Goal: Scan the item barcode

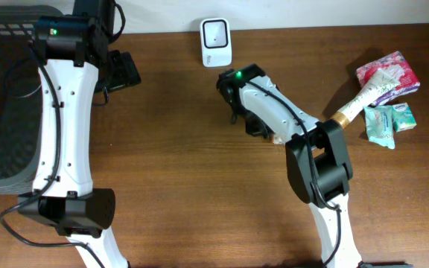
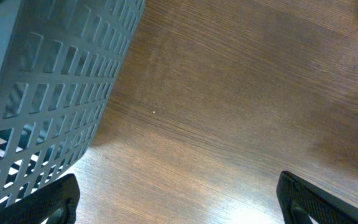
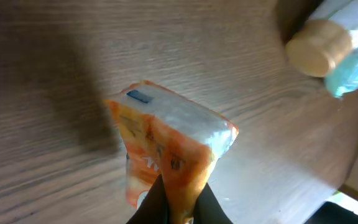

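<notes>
**Item in hand:** orange packet (image 3: 166, 143), one. It is pinched by its lower edge in the right claw (image 3: 178, 200), whose fingers are clamped together on it. It hangs above the desk (image 1: 170, 164), mid-desk, below the scanner (image 1: 216, 42). The overhead view hides it under the arm.

**Step, as judged:** presenting the packet to the scanner.
- No barcode can be made out on the faces that show, so the wrist likely needs turning until the coded face meets the scanner window.
- Keep the pinch on the edge so the fingers do not cover the print.
- The wrapper looks soft, so hold it flat and steady, close to the window, and avoid crumpling the code.

**Left claw** (image 2: 182, 208): fingers wide apart, empty, beside the basket (image 2: 48, 93).

**Count:**
- Scanner, white: one, far edge of the desk.
- Basket, grey, slotted: one, left side.
- Orange packet: one, held.
- Bottle (image 1: 360, 102), tan cap: one, lying at right.
- Pink pack (image 1: 392, 71): one, touching the bottle.
- Teal packs (image 1: 388, 122): two, just beside the bottle.
- Arms: two.
</notes>
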`<state>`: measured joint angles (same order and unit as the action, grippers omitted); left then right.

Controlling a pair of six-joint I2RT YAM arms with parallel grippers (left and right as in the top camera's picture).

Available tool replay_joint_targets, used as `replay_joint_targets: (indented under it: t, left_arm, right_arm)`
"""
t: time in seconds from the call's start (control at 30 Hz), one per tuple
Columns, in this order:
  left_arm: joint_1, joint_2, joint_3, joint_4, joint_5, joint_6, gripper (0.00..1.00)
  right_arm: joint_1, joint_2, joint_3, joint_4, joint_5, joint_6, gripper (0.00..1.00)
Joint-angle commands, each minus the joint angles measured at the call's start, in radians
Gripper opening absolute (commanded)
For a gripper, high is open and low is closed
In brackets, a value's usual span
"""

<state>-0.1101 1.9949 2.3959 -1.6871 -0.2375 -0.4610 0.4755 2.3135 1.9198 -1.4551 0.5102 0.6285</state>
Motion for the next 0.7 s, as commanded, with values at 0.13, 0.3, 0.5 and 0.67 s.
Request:
replay_joint_targets:
  t: [0.13,0.3,0.5,0.67]
  left_arm:
    - [-0.003,-0.025,0.011,-0.001,-0.011,-0.001,0.99]
    - [-0.003,-0.025,0.011,-0.001,-0.011,-0.001,0.99]
    - [-0.003,-0.025,0.011,-0.001,-0.011,-0.001,0.99]
    - [-0.003,-0.025,0.011,-0.001,-0.011,-0.001,0.99]
  right_arm:
    - [0.086,0.006,-0.033,0.085,-0.208,-0.011,0.41]
    - [0.112,0.005,0.010,0.127,-0.462,-0.129,0.53]
    - [0.015,0.005,0.118,0.045,-0.367,-0.294,0.70]
    - [-0.005,0.005,0.038,0.103,-0.367,-0.441,0.62]
